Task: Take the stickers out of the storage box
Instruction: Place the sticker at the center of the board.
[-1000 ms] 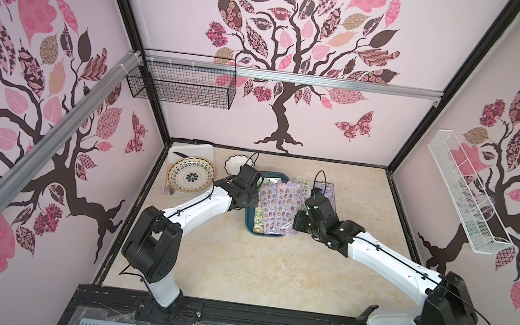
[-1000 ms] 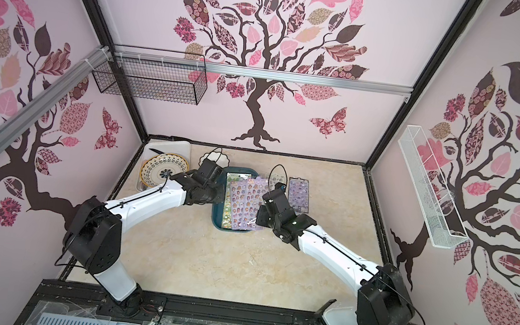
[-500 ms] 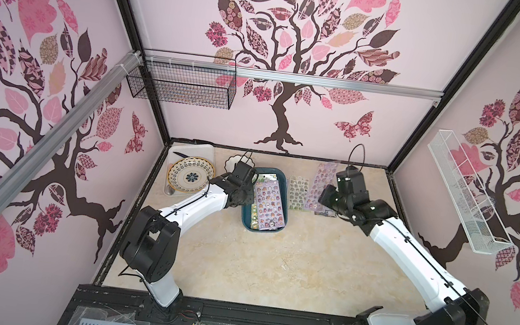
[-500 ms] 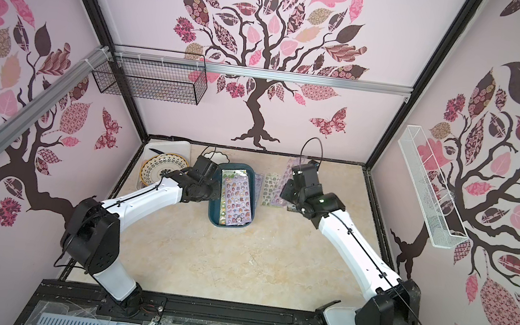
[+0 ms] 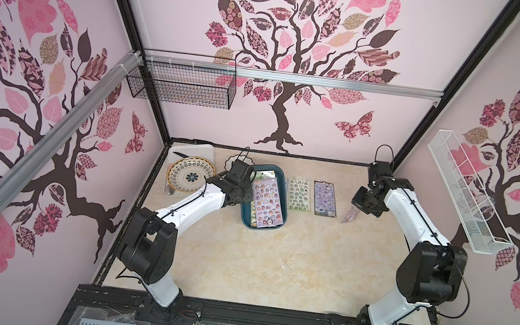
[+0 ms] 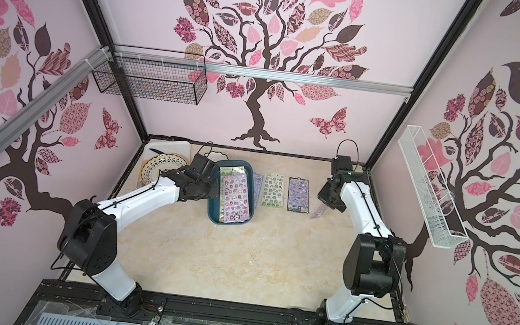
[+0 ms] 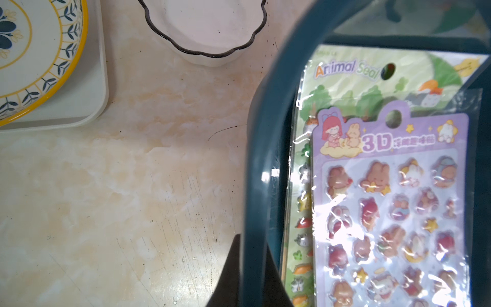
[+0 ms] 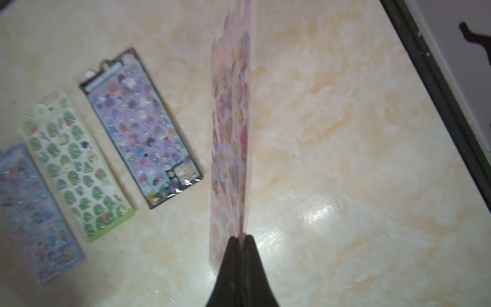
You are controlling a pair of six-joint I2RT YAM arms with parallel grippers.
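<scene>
Pinching the pink sheet (image 8: 231,133) by one long edge, the right gripper (image 8: 240,239) keeps its jaws pressed tight on it. At centre frame of the right wrist view it hangs edge-on. It looks thin, light and bendy, and its glossy sleeve is probably slippery, so an edge grip suits it. The left gripper (image 7: 252,271) clamps the rim of the hard plastic storage box (image 7: 259,148). More puffy stickers (image 5: 268,202) lie stacked inside, mid-frame, with a green sheet (image 5: 299,194) and a purple sheet (image 5: 325,200) flat to the right.
</scene>
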